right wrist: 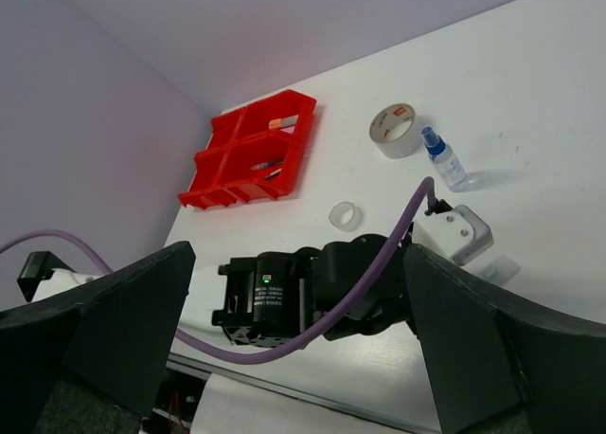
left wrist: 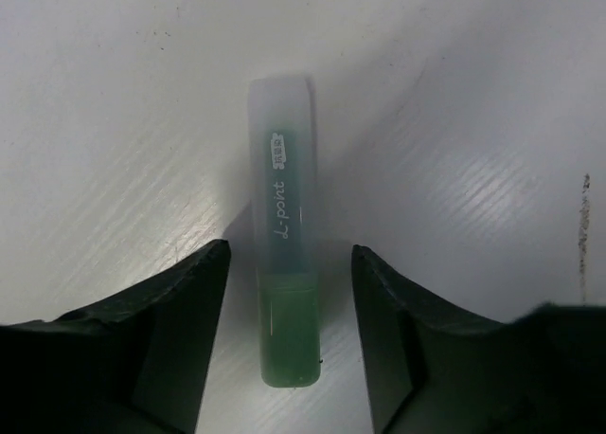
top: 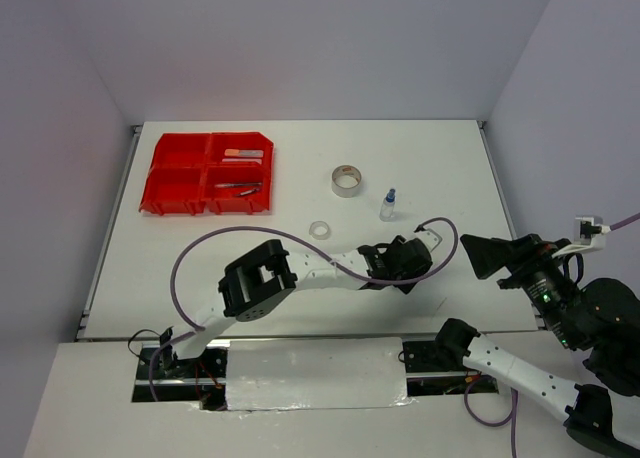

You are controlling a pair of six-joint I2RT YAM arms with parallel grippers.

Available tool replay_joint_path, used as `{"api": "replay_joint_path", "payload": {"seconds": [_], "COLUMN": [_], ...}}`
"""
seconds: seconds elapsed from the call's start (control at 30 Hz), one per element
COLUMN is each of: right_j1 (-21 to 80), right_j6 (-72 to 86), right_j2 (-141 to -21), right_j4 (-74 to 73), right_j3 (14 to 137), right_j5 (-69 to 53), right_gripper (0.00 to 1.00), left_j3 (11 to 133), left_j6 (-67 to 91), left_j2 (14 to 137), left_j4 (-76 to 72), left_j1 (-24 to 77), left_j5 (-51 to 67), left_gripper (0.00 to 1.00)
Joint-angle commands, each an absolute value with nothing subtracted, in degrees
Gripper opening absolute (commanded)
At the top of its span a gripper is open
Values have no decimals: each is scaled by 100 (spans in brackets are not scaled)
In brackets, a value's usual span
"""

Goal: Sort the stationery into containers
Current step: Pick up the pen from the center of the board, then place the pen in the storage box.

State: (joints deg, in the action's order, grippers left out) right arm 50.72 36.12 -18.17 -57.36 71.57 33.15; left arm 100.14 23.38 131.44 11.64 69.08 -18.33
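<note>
The marker (left wrist: pixel 284 292) lies on the table (left wrist: pixel 114 121) between the left gripper's (left wrist: pixel 290 254) jaws.

Tiny, indistinct items (top: pixel 238 186) inside red tray (top: pixel 170 207)

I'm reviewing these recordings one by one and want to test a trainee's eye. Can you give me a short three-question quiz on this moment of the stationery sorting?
1. True or false: the green marker lies on the table between the open jaws of the left gripper.
2. How many compartments of the red organiser tray hold items? A one, B two, C all four.
3. Fill the gap: the right gripper is ___ and holds nothing.
Key: 1 true; 2 B; 3 open.
</note>
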Motion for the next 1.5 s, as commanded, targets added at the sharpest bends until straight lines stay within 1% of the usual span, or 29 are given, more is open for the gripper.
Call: {"api": "replay_joint_path", "payload": {"seconds": [0.0,0.07,0.1,0.17,0.2,0.23,0.27,0.33,0.37,0.43,0.5,0.53,0.6,0.63,0.73,0.77,0.8,0.83,0.87,0.97,1.0,1.07,1.1,1.17,1.23,1.33,1.37,1.43,1.47], "right_j1": [5045,5036,5036,5045,5045,5045,5045,5045,5062,5054,5054,5054,5054,5054,5054,5054,5054,5054,5045,5054,5054,5054,5054,5054,5062,5054,5054,5045,5054], "right_j6": [3542,3533,3525,3507,3498,3472,3463,3437,3428,3393,3375,3366,3349,3340,3305,3287,3261,3261,3235,3147,3138,3103,3068,2980,2979,2971,2953,2883,2839], "right_j2": [-1723,-1714,-1714,-1714,-1705,-1714,-1705,-1705,-1705,-1723,-1731,-1740,-1749,-1749,-1767,-1767,-1810,-1837,-1863,-1986,-2039,-2083,-2100,-2109,-2153,-2162,-2153,-2110,-2066], "right_j4": [-5564,-5563,-5563,-5555,-5537,-5528,-5528,-5528,-5520,-5476,-5423,-5405,-5362,-5353,-5239,-5151,-5116,-5072,-5002,-4835,-4799,-4668,-4606,-4430,-4421,-4360,-4342,-4281,-4272], "right_j3": [7110,7128,7128,7119,7119,7119,7128,7145,7146,7146,7146,7128,7110,7084,6988,6961,6909,6882,6864,6768,6715,6584,6522,6408,6302,6214,6170,6109,6021], "right_j5": [3243,3252,3252,3252,3261,3261,3278,3322,3331,3340,3331,3322,3322,3314,3305,3296,3261,3252,3235,3147,3120,3015,2962,2760,2681,2567,2506,2453,2470], "right_gripper": [100,100,100,100,100,100,100,100,100,100,100,100,100,100,100,100,100,100,100,100,100,100,100,100,100,100,100,100,100], "left_j3": [10134,10038,9994,9793,9704,9607,9311,8923,8503,8140,7753,7552,7436,7401,7575,7707,8013,8146,8243,8481,8560,8675,8449,8149,8164,8490,8508,8324,8080], "left_j6": [2399,2443,2487,2505,2531,2540,2523,2400,2347,2145,1707,1592,1538,1599,2195,2667,2907,3231,3374,4129,4409,5060,5280,5589,5939,6160,6205,6389,6451], "left_j2": [13324,13351,13333,13211,13140,13035,12738,12333,11861,11123,10628,10147,9696,9320,8878,8877,8973,9035,9122,9491,9605,9922,10036,10133,10431,10889,10968,11100,11153], "left_j4": [1108,1090,1081,1020,1020,1020,976,704,573,308,238,237,360,560,1122,1308,1544,1512,1407,503,362,-268,-647,-1961,-2162,-2004,-2074,-2354,-2851], "left_j1": [6864,6864,6864,6873,6882,6908,6934,6987,6987,6979,6970,6944,6804,6507,5540,5189,4516,4204,3662,2990,2666,2314,2233,2023,1917,1688,1574,1442,1302], "left_j5": [-1811,-1784,-1784,-1723,-1679,-1679,-1705,-1697,-1635,-1617,-1678,-1948,-2231,-2285,-2889,-2900,-2805,-2647,-2210,-1593,-1617,-1756,-1862,-1968,-2135,-2223,-2250,-2110,-1996], "left_gripper": [65,57,43,32,14,5,0,0,0,0,0,0,0,0,0,0,0,0,0,0,0,0,0,0,0,0,3,6,5]}}
